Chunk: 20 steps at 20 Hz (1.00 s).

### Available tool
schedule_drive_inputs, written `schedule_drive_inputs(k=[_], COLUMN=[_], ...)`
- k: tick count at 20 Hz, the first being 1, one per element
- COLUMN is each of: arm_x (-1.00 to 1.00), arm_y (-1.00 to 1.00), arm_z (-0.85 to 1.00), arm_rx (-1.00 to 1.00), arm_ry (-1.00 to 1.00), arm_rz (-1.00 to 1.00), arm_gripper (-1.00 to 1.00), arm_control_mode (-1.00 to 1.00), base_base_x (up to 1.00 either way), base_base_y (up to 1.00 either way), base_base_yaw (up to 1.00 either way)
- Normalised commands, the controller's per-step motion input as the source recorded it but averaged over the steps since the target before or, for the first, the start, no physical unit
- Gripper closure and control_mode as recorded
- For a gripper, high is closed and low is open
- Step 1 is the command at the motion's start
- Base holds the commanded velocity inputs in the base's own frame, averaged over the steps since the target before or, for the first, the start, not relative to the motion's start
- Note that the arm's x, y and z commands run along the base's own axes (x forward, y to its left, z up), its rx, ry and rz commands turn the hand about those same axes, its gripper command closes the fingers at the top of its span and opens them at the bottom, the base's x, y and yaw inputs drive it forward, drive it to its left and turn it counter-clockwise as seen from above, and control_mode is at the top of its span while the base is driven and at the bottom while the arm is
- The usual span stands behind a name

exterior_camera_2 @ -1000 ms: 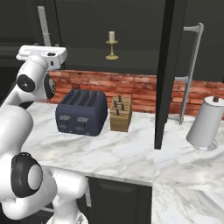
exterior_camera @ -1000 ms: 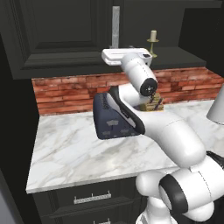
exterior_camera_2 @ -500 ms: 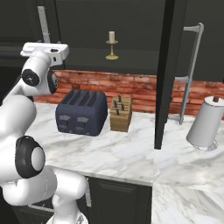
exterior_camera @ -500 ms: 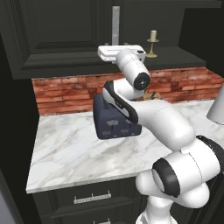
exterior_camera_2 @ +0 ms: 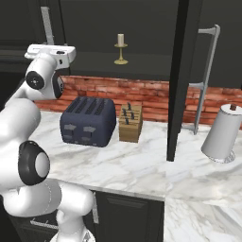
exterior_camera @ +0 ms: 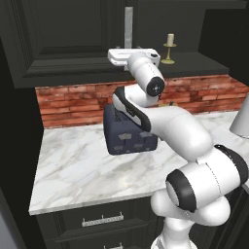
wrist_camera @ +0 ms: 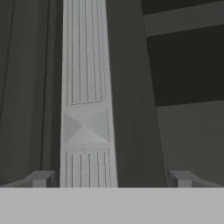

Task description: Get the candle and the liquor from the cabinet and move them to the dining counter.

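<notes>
Hand view: spread fingers [wrist_camera: 41,178] flank the cabinet [wrist_camera: 127,87] handle [wrist_camera: 85,87], its ends cut off.

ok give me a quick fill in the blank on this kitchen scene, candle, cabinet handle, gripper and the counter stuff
1. The candle stands on the dark inner shelf of the ____.
2. In the hand view, the silver bar handle lies between the fingertips of the gripper, whose jaws are ____.
3. On the marble worktop, the knife block stands right beside the dark blue ____.
4. The wall behind the worktop is made of red ____.

Missing words: cabinet; open; toaster; brick
</notes>
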Motion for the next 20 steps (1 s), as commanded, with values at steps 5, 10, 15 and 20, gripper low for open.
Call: schedule_drive_inputs(k=[5, 10, 15, 20], arm_x=[0.0, -0.01, -0.09, -0.38], arm_y=[0.0, 0.0, 0.0, 0.01], arm_z=[0.0, 0.0, 0.0, 0.0], arm_rx=[0.0, 0.0, 0.0, 0.0], arm_ry=[0.0, 0.0, 0.0, 0.0], arm_rz=[0.0, 0.0, 0.0, 0.0], arm_gripper=[1.0, 1.0, 1.0, 1.0], arm_control_mode=[-1.0, -1.0, -1.0, -1.0], base_base_x=[0.0, 0.0, 0.0, 0.0], base_base_y=[0.0, 0.0, 0.0, 0.0], base_base_yaw=[0.0, 0.0, 0.0, 0.0])
